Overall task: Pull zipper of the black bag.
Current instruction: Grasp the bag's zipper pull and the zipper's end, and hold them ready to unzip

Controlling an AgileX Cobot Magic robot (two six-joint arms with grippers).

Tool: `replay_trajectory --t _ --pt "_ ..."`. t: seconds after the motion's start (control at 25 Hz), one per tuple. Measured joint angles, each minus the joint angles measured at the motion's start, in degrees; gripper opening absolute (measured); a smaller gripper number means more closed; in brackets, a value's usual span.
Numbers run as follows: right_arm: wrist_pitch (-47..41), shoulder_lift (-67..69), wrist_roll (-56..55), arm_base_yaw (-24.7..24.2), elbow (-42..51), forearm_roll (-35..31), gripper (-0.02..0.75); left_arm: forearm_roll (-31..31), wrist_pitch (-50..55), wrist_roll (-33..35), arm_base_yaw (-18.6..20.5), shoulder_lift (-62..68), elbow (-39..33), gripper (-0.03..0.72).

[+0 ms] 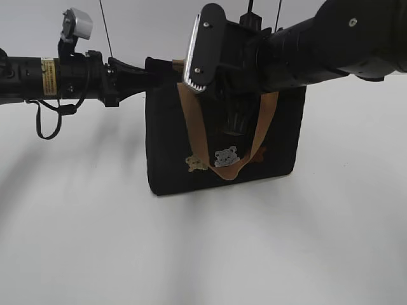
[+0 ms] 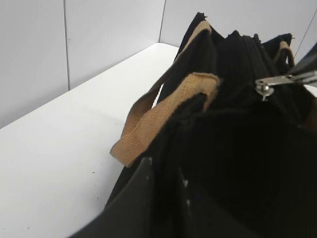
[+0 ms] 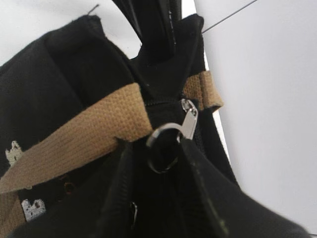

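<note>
The black bag (image 1: 280,140) stands upright on the white table, tan handles (image 1: 191,127) hanging over its front above the bear patches (image 1: 224,156). My left gripper (image 1: 149,75) is shut on the bag's top left end, and its jaws (image 2: 166,171) pinch black fabric. The zipper's silver ring (image 3: 163,146) hangs from its clasp on the top seam, just past a tan handle (image 3: 89,129). My right gripper (image 3: 156,148) is closing on the ring. In the left wrist view the clasp (image 2: 265,87) stretches taut toward the right finger. In the exterior view the right arm (image 1: 299,47) hides the zipper.
The white table (image 1: 191,254) runs on all sides of the bag and a white wall stands behind it. The left arm (image 1: 57,76) reaches in level from the left, with a loose black cable (image 1: 48,124) hanging under it. Thin wires rise behind the bag.
</note>
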State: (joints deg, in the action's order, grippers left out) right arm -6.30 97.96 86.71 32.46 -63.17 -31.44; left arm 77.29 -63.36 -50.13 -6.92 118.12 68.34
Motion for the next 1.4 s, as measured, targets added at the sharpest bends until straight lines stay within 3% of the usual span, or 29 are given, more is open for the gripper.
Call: replay_trajectory --t 0.64,0.96,1.4 --pt "2.8 0.8 0.4 0.0 0.0 0.0 0.233 0.0 0.0 0.0 0.0 0.0 0.0 0.048" --pt "3.2 0.8 -0.6 0.0 0.0 0.1 0.008 0.0 0.0 0.0 0.0 0.0 0.0 0.048" --pt "2.2 -0.9 -7.5 0.0 0.0 0.2 -0.015 -0.2 -0.3 0.0 0.0 0.0 0.0 0.048"
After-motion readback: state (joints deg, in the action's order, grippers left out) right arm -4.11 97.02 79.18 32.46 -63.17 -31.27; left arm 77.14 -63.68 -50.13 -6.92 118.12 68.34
